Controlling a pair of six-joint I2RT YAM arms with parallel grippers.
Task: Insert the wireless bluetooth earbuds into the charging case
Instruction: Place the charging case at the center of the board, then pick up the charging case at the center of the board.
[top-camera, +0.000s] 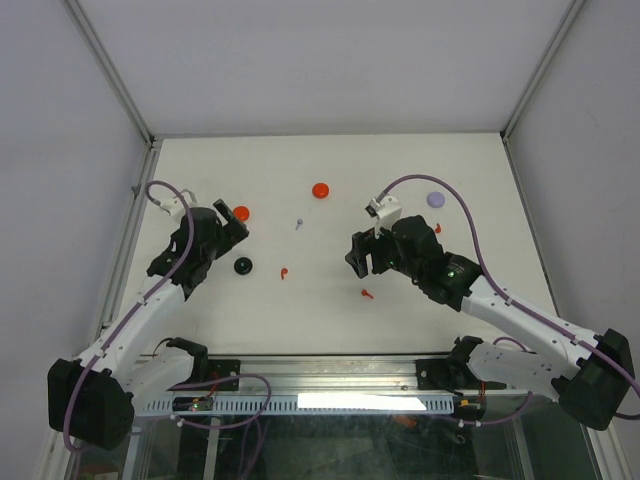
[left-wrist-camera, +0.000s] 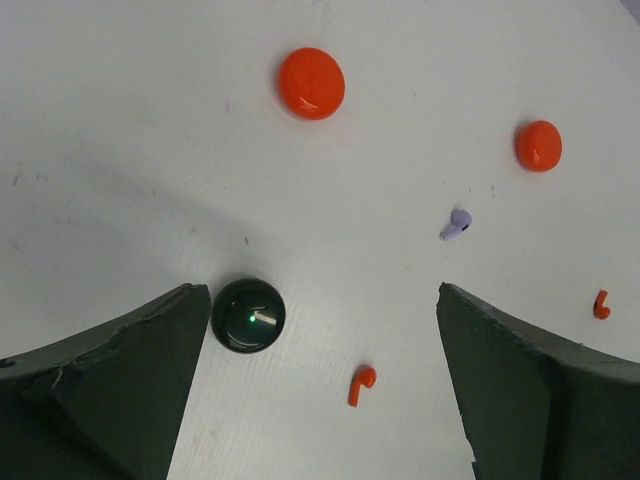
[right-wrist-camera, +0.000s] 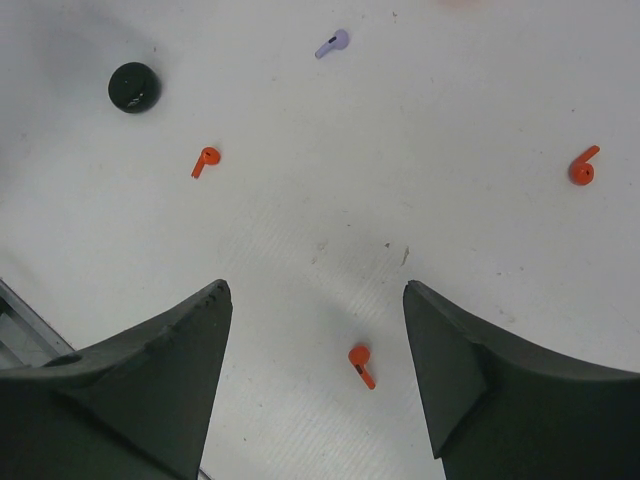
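Note:
Small earbuds lie loose on the white table: a red earbud (left-wrist-camera: 361, 383) below and between my left fingers, and another red earbud (right-wrist-camera: 361, 365) between my right fingers. A lavender earbud (top-camera: 299, 224) lies mid-table and a third red earbud (right-wrist-camera: 583, 167) lies to the right. The round glossy black charging case (left-wrist-camera: 248, 315), closed with a green light on it, sits just by my left gripper's left finger, not gripped. My left gripper (left-wrist-camera: 322, 295) is wide open and empty. My right gripper (right-wrist-camera: 315, 290) is also open and holds nothing.
Two red round discs (top-camera: 240, 213) (top-camera: 320, 190) and a lavender disc (top-camera: 434, 199) lie toward the back of the table (top-camera: 200, 310). Grey walls enclose the left, back and right sides. A metal rail runs along the near edge.

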